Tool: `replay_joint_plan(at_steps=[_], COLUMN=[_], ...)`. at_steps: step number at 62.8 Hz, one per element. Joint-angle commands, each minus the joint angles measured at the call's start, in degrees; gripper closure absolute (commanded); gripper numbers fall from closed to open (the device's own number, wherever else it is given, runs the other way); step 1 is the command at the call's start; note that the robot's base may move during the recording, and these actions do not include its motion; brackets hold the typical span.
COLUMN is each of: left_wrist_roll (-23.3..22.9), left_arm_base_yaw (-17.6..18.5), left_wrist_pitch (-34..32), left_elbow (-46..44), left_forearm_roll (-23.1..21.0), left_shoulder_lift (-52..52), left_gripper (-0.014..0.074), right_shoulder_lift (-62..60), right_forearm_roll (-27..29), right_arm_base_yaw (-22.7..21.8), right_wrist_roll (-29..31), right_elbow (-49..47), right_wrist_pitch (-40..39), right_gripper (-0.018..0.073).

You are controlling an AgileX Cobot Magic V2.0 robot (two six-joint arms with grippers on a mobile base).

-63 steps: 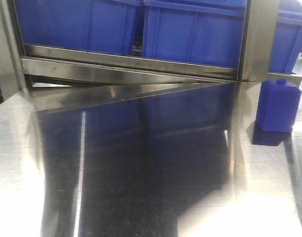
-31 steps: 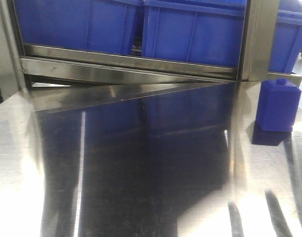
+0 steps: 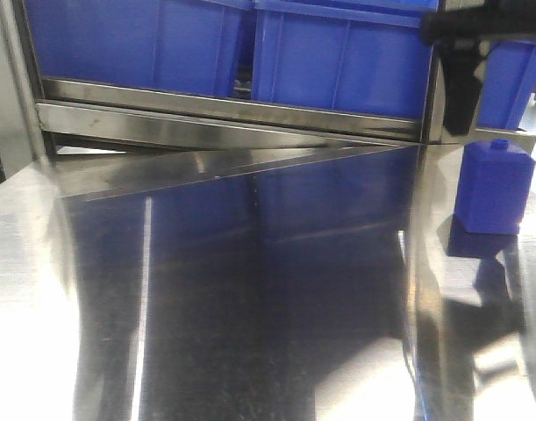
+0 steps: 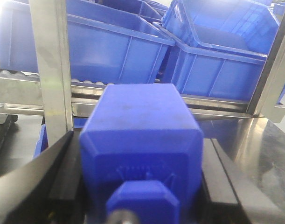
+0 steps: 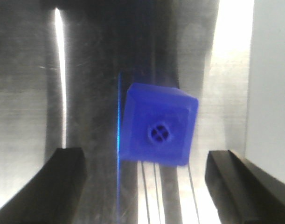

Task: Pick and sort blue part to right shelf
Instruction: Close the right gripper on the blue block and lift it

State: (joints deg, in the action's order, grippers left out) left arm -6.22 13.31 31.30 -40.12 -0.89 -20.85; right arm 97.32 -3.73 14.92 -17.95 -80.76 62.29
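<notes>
Two boxy, short-necked pieces: held blue part (image 4: 141, 126) clamped in left gripper (image 4: 141, 161); table blue part (image 5: 158, 128) upright beneath wide-spread right gripper (image 5: 147, 158).

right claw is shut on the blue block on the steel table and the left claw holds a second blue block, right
Not quite. In the right wrist view the right claw is open: its black fingers stand apart on either side of the blue square plastic block on the brushed-steel table. The left claw does hold a second blue plastic block.
</notes>
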Motion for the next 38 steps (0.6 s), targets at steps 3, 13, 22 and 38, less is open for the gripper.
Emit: replay_joint_plan(at_steps=[3, 13, 22, 38], left_wrist_roll=[0.06, 0.06, 0.06, 0.06], left_arm_base_yaw=[0.37, 0.37, 0.37, 0.37], left_wrist_pitch=[-5.72, -5.72, -5.72, -5.38], left_elbow=[-1.48, -1.48, -1.48, -1.48], left_forearm_roll=[0.06, 0.06, -0.16, -0.33], left_shoulder_lift=[-0.46, -0.46, -0.46, -0.46], left_gripper=[0.033, 0.033, 0.033, 0.0332], right_shoulder_lift=[-0.3, 2.16, 4.56, 6.36], right_forearm_roll=[-1.58, -1.58, -1.58, -1.58], right_arm_base_yaw=[-0.76, -2.1, -2.15, -2.15], right_wrist_roll=[-0.59, -0.8, -0.8, -0.75], right_elbow=[-2.01, -2.01, -2.01, -2.01], right_wrist_pitch=[-2.63, -3.66, -4.18, -4.23], right_gripper=[-0.0064, -0.0064, -0.0064, 0.0116])
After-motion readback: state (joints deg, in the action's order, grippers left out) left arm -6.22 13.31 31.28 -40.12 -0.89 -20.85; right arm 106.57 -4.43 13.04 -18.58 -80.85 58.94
